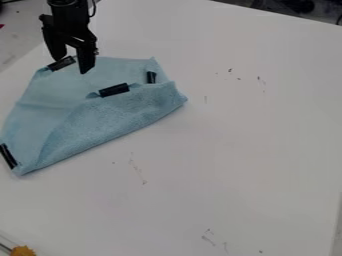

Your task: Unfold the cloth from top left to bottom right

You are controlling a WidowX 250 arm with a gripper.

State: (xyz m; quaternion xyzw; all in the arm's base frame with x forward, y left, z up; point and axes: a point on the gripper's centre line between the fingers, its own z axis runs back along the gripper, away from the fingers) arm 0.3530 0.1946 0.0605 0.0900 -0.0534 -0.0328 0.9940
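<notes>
The gripper (71, 62) hangs at the upper left over the top left edge of the cloth, its two fingers parted and nothing visible between them. Below it the light blue cloth (60, 100) lies on the white table, partly folded over itself. The folded flap (120, 115) has its corner lying near the cloth's middle, marked by a black clip (114, 90). Other black clips or tape pieces sit at the top left corner (61, 63), the right side (151, 77) and the lower left corner (8, 156).
The white table (234, 150) stretches to the right and below the cloth, with small dark marks on it. An orange-yellow object (23, 251) with a thin rod lies at the bottom left corner.
</notes>
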